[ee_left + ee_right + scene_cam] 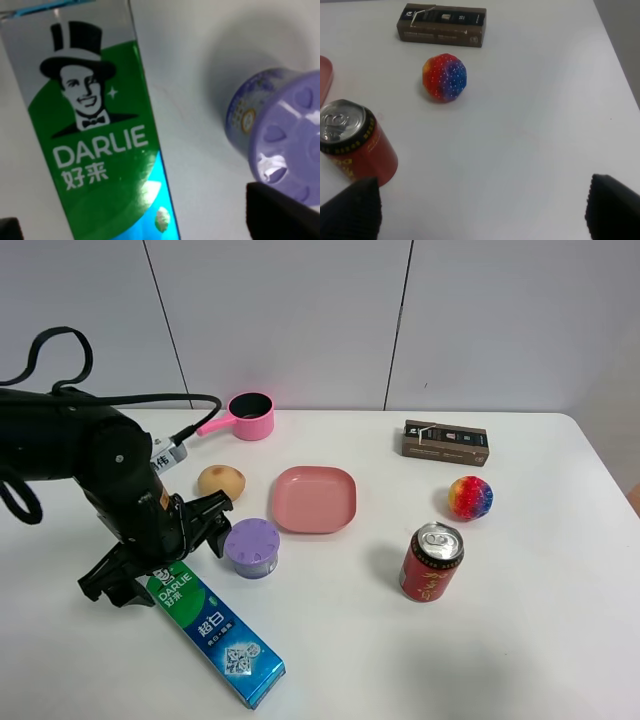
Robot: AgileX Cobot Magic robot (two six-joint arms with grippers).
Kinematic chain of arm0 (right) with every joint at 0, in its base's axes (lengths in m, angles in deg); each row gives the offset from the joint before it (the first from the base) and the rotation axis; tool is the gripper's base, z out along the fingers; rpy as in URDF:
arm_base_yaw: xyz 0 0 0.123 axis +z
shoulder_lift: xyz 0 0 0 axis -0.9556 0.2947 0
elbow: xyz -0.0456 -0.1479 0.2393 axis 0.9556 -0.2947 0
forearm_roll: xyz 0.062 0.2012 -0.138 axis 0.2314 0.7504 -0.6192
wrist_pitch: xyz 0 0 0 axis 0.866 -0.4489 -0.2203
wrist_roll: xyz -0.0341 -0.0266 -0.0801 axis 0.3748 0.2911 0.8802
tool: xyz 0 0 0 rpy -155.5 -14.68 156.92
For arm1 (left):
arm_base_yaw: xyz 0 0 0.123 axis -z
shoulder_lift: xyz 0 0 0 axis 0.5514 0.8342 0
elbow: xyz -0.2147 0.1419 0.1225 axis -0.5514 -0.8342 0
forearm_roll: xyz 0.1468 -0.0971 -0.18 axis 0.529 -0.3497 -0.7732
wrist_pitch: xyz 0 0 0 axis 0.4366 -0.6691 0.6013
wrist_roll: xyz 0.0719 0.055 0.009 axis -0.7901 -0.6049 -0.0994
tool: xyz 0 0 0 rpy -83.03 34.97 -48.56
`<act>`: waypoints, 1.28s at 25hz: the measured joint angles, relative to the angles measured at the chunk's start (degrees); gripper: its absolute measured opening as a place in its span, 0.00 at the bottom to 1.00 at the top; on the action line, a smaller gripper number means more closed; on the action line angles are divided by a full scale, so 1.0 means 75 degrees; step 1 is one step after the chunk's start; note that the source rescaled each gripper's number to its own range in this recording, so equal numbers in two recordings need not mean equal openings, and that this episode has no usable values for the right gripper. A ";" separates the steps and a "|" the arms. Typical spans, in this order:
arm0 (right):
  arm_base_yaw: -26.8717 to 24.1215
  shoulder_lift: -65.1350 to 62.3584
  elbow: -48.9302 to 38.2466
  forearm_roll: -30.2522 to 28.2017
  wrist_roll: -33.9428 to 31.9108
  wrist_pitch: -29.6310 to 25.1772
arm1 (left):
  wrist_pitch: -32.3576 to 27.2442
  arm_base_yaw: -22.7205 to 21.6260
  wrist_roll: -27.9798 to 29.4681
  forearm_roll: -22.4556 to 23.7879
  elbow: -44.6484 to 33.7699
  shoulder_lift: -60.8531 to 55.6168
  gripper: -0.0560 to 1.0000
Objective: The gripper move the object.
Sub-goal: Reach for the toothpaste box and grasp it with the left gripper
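Right now the object (215, 635) lies flat on the bench (540, 640) at its near left, set on a slant. Its green end with the top-hatted face is under my left arm, and its blue end points toward the front edge. My left gripper (158, 546) hangs over that green end with its jaws spread wide, one finger on each side of the box. In my left wrist view bare bench shows between the box and each fingertip (280, 212), so I have hold of nothing.

A purple lidded cup (251, 546) stands just beside one finger, apart from the box. Behind it are a potato (221, 480) and a pink plate (315, 499), with a small pink pot (250, 416) further back.

Well apart on the right of the bench stand a red can (431, 561), a colourful ball (470, 497) and a dark brown box (445, 442). My right gripper (485, 210) is over that side, its jaws wide apart and empty.
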State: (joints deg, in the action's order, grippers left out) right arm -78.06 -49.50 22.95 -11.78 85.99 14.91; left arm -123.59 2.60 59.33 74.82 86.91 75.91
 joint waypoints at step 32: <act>0.0000 0.0000 0.0000 0.0000 0.0000 0.0000 | 0.0477 -0.0226 0.0285 -0.0139 0.0003 0.0918 0.71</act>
State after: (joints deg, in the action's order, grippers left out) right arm -78.06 -49.50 22.95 -11.78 85.99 14.91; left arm -120.01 0.90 61.47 73.78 86.94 82.79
